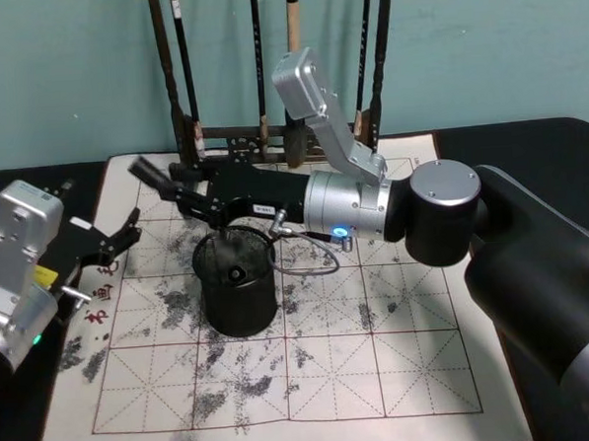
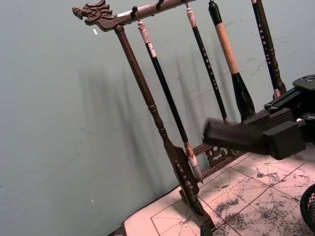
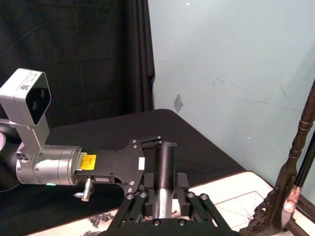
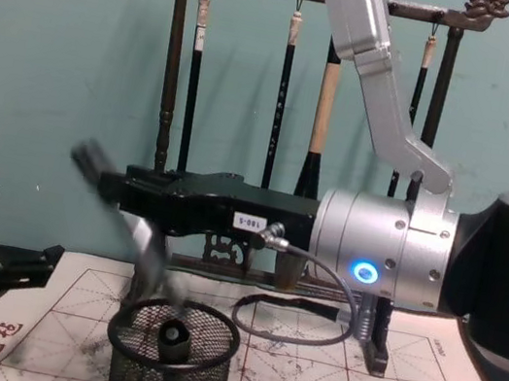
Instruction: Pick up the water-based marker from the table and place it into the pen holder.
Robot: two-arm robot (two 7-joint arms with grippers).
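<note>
The water-based marker [image 1: 150,176] is a dark cylinder falling tilted in the air, with my right gripper [image 1: 182,199] open and letting it go. Its lower end is just above the back rim of the pen holder [image 1: 239,288], a black wire-mesh cup on the mat. From the chest, the marker [image 4: 149,241] slants down towards the pen holder [image 4: 169,365], which has a small dark object inside. The marker [image 3: 164,169] stands between my right gripper's [image 3: 165,204] fingers in the right wrist view. My left gripper [image 1: 111,248] rests open at the mat's left edge, holding nothing.
A tall dark wooden brush rack [image 1: 233,137] with several hanging brushes stands at the back of the mat, close behind my right gripper. The white gridded mat [image 1: 381,354] is ink-stained and lies on a black cloth [image 1: 548,148]. A teal wall is behind.
</note>
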